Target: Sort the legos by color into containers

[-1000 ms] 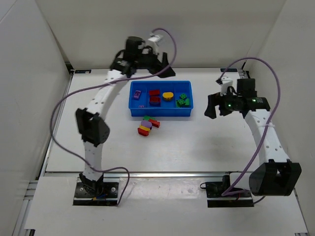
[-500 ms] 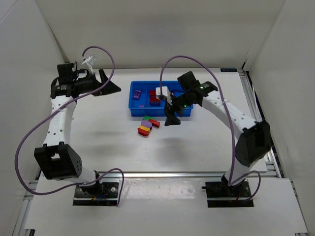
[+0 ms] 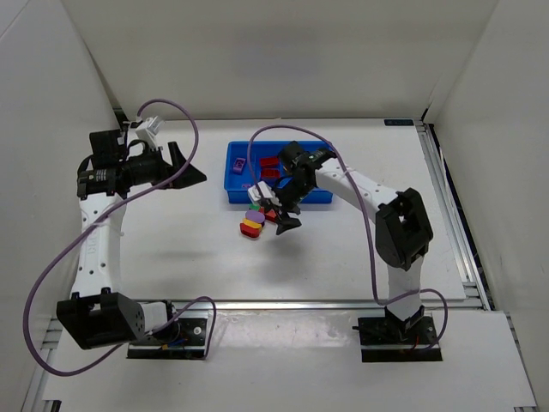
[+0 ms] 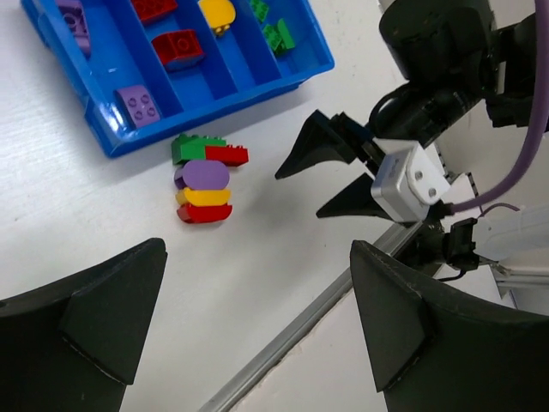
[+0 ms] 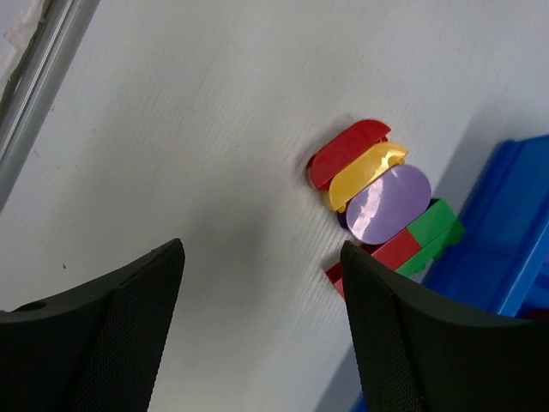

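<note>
1. Your right gripper (image 3: 276,212) hangs just over the loose legos. Its jaws are apart and nothing is between them.
2. Under it, five pieces lie pressed together on the table: a red oval (image 5: 347,150), a yellow oval (image 5: 364,174), a purple oval (image 5: 388,203), a green block (image 5: 433,223) and a red block (image 5: 390,251). The purple one seems to ride partly over its neighbours.
3. That crowding is your main risk. Jaws coming down this wide could pinch two colours at once, or one finger could land on a neighbour and scatter the group.
4. The two blocks lie close to the front wall of the blue tray (image 4: 257,87). A finger going down on that side could strike the wall and shove the tray, shaking what is already sorted inside.
5. In the tray, purple, red, yellow and green each hold their own compartment. A double pick would likely drop a wrong colour in.
6. Your left gripper (image 3: 184,163) is wide and empty, well off to the left. It poses no collision risk where it is.
</note>
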Controlling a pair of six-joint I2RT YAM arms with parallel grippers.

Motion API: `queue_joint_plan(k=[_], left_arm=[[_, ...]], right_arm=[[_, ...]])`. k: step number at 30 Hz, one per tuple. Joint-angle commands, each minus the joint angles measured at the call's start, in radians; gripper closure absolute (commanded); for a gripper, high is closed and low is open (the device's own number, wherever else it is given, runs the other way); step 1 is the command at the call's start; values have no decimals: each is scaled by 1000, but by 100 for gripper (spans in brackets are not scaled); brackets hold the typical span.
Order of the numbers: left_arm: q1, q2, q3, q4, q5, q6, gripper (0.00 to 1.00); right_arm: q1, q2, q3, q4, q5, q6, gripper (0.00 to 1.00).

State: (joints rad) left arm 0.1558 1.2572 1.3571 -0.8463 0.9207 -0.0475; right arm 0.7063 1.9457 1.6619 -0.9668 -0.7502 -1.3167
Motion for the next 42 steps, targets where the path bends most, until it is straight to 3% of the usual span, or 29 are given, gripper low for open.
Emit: queue_joint_plan(k=[1, 3, 4, 7, 12, 16, 26, 42], left_arm=[[4, -58, -24, -39, -51, 29, 1], [4, -64, -30, -42, -60, 26, 1], [5, -70, -35, -40, -68, 28, 1], [5, -74, -41, -39, -82, 32, 0], [2, -68, -36, -42, -109, 38, 1], [2, -55, -21, -40, -143, 43, 0], [4, -38, -7, -39, -168, 44, 1], [4, -12, 0, -39, -187, 86, 1]], right_arm=[[-2, 19, 50, 19, 21, 86, 24], [-13, 44, 76, 51, 31, 249, 31], [-17, 51, 81, 72, 38, 352, 40], [-16, 32, 46, 149, 110, 511, 52], [-2, -21, -77, 292, 233, 781, 54], [1, 24, -48, 303, 319, 919, 46], [2, 127, 19, 379, 437, 1019, 41], [13, 165, -66, 520, 492, 938, 43]])
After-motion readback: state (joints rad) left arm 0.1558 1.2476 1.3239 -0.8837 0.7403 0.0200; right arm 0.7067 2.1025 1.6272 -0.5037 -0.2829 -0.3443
